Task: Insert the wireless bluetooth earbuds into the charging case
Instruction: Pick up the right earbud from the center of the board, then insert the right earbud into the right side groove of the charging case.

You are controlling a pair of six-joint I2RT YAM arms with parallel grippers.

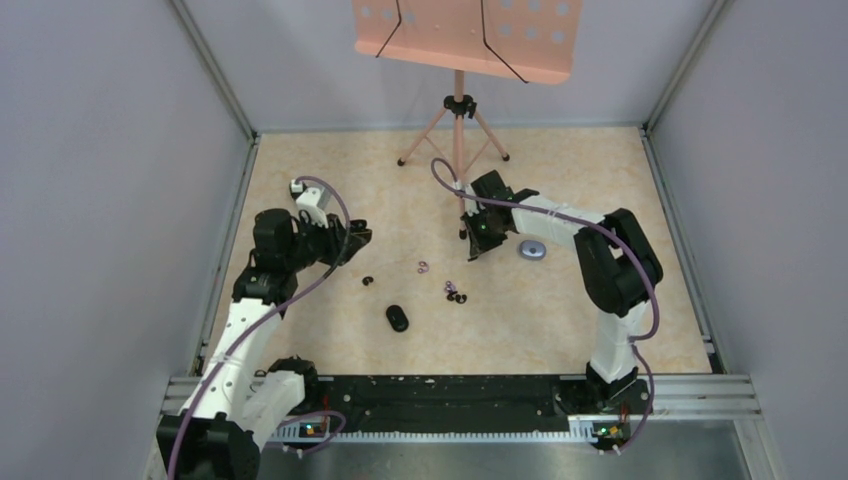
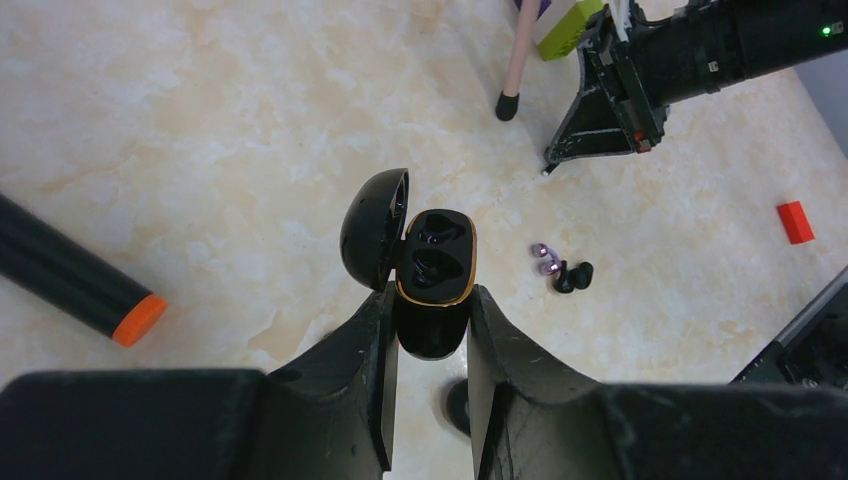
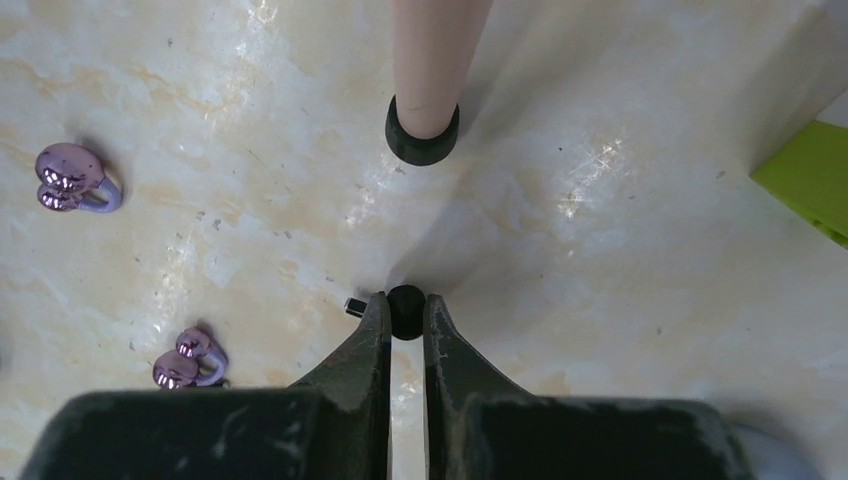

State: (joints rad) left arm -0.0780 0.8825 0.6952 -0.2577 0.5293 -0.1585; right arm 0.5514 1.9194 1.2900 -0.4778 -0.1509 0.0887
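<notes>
My left gripper (image 2: 432, 295) is shut on an open black charging case (image 2: 435, 270) with a gold rim, its lid (image 2: 372, 228) swung left; I cannot tell what its pockets hold. In the top view this gripper (image 1: 352, 240) is at the left. My right gripper (image 3: 406, 306) is shut on a tiny black earbud (image 3: 406, 310), just above the table near the stand's foot (image 3: 423, 130). Two purple earbuds (image 3: 72, 178) (image 3: 190, 358) lie to its left. A purple earbud (image 2: 545, 258) and two black earbuds (image 2: 575, 275) lie together mid-table. Another black earbud (image 1: 368, 281) lies alone.
A closed black case (image 1: 397, 318) lies near the front and a grey-blue case (image 1: 532, 250) beside the right arm. The pink music stand (image 1: 458, 110) stands at the back. A green block (image 3: 810, 175), a red block (image 2: 795, 222) and an orange-tipped black rod (image 2: 75, 280) are around.
</notes>
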